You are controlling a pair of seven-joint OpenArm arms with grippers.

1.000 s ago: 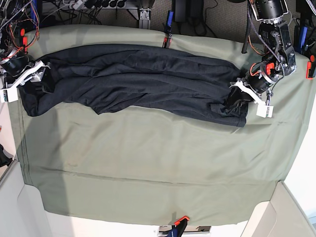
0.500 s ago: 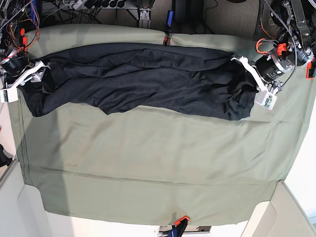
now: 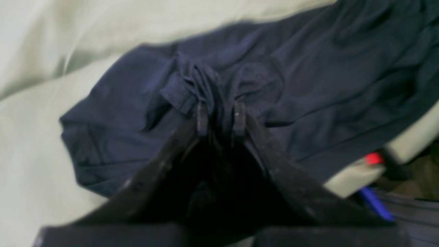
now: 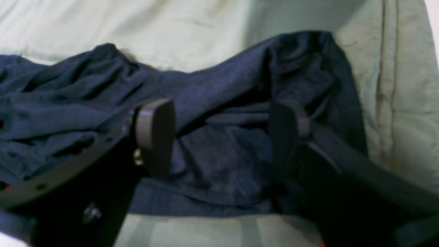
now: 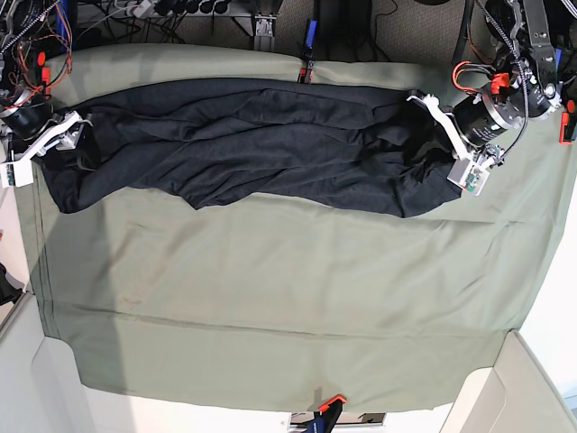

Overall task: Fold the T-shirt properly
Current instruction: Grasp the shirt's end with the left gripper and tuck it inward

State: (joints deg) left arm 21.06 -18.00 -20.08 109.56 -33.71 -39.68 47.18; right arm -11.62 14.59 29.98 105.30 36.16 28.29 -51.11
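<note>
The dark charcoal T-shirt lies bunched in a long wrinkled band across the far half of the olive-green table cloth. My left gripper is at the shirt's right end. In the left wrist view the gripper is shut, pinching a gathered fold of the shirt. My right gripper is at the shirt's left end. In the right wrist view the gripper is open, its fingers wide apart over the shirt's fabric.
A red-and-blue clamp holds the cloth at the far edge and an orange clamp at the near edge. Cables and electronics crowd the far left corner. Pale table corners show at the near left and right.
My left gripper has moved toward the far edge and a little left, dragging the shirt's right end with it. The right gripper has not moved.
</note>
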